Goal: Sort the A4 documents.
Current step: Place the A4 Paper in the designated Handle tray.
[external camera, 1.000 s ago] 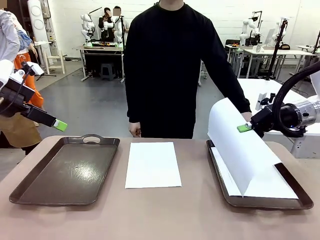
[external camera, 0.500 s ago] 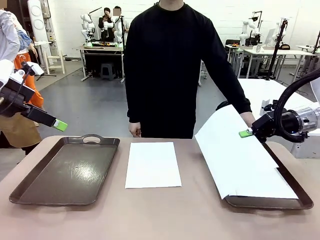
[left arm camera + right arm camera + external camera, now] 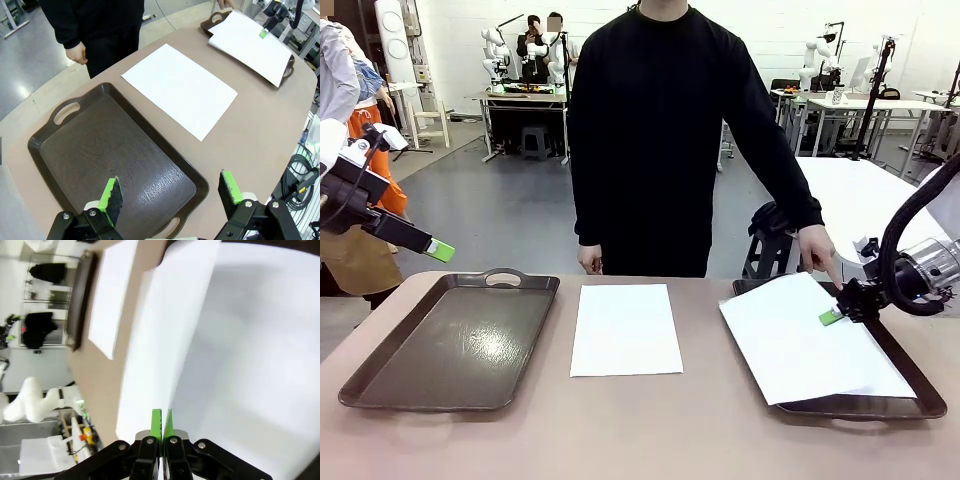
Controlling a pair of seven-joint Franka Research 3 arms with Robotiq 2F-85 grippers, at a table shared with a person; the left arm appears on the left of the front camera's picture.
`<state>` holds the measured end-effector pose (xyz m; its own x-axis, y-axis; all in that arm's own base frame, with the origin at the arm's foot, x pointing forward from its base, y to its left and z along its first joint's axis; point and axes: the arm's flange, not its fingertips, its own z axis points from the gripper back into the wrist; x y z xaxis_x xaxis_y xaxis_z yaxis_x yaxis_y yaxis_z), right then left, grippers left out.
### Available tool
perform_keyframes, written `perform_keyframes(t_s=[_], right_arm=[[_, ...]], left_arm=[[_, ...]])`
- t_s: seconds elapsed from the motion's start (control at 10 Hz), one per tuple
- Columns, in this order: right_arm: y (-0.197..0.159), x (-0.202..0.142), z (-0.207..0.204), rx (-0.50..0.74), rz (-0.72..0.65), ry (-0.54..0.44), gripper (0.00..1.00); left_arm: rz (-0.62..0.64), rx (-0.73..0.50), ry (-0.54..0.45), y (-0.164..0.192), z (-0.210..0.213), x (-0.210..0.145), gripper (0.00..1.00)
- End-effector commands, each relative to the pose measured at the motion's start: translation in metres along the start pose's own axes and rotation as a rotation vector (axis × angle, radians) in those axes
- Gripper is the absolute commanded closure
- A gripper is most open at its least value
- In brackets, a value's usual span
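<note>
Brown left tray (image 3: pixel 380 370) lies under the left gripper (image 3: pixel 171 192); its wrist view shows the jaws wide, holding nothing. Middle sheet (image 3: pixel 625 328) lies on the table (image 3: pixel 640 430), long axis toward the person. Top sheet (image 3: pixel 790 340) lies skewed on the right tray (image 3: pixel 915 400), pinched by the closed right gripper (image 3: pixel 832 317).

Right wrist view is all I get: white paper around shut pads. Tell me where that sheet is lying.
Observer: The top sheet, pinched by the right end effector, lies skewed on the right tray, with its left edge overhanging the rim.
Operator: Report anything close to that end effector.
Observer: The person's hand points down just beside it, at the tray's far edge.
Operator: Give me the other arm.
Observer: The left end effector hangs open in the air, facing the left tray.
</note>
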<state>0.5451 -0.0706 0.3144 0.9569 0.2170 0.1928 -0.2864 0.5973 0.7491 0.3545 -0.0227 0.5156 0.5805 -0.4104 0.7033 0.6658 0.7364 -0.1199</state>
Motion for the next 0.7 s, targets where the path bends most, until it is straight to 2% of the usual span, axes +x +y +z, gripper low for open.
perform_keyframes(t_s=[0.0,0.3,0.6], right_arm=[[0.018,-0.002,0.02,-0.072,0.003,-0.035,0.99],[0.018,-0.002,0.042,-0.114,0.0,-0.065,0.99],[0.014,-0.009,0.018,-0.114,-0.045,-0.019,0.99]], left_arm=[[-0.007,-0.014,-0.008,0.003,0.0,-0.002,0.0],[-0.007,-0.014,-0.008,0.003,0.0,-0.002,0.0],[-0.007,-0.014,-0.008,0.003,0.0,-0.002,0.0]])
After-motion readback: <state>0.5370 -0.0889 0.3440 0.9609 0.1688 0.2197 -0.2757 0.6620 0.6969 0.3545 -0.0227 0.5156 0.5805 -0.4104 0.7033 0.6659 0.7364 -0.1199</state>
